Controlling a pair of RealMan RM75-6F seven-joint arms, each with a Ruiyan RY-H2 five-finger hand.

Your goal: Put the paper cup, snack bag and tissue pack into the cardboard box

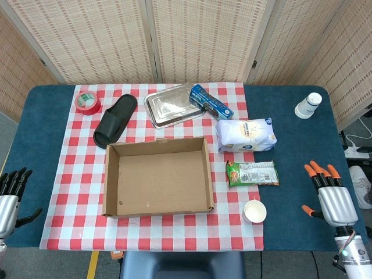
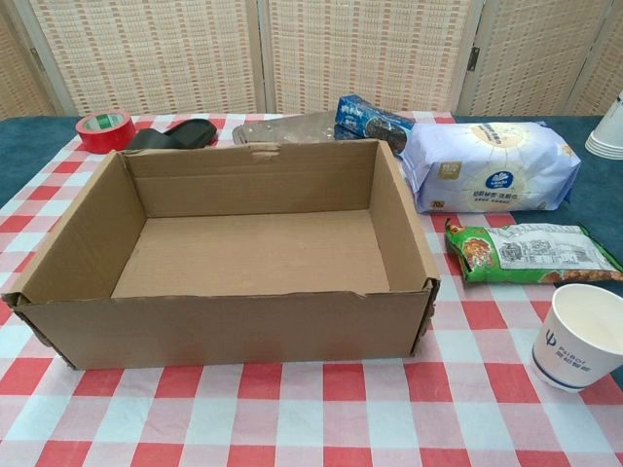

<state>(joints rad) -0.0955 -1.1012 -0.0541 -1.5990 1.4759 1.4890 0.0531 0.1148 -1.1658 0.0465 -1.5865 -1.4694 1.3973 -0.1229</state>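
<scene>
A blue bench [image 1: 52, 116] is partly covered by a red and white checked cloth [image 1: 70, 192]. An open cardboard box [image 1: 157, 177] sits in the middle of the cloth with nothing inside it.

To the right of the box, three things lie in a column. Farthest back is a tissue pack [image 1: 245, 135], white and pale blue, lying flat near the box's back right corner. Just in front of it lies a green snack bag [image 1: 252, 173], close beside the box's right wall. Nearest the front edge stands a white paper cup [image 1: 255, 211], upright with its mouth up, near the box's front right corner.

Behind the box lie a black slipper [image 1: 115, 120], a roll of red tape [image 1: 87, 102], a shallow metal tray [image 1: 171, 105], and a blue packet [image 1: 210, 101] resting against the tray's right side. A stack of white cups [image 1: 308, 105] stands far off on the bare bench at the back right.

The left hand [image 1: 10, 197] hangs at the left edge of the bench, black fingers apart, holding nothing. The right hand [image 1: 331, 195], with orange fingertips, hovers at the right edge, fingers spread, also holding nothing. Both are well apart from all three items.
</scene>
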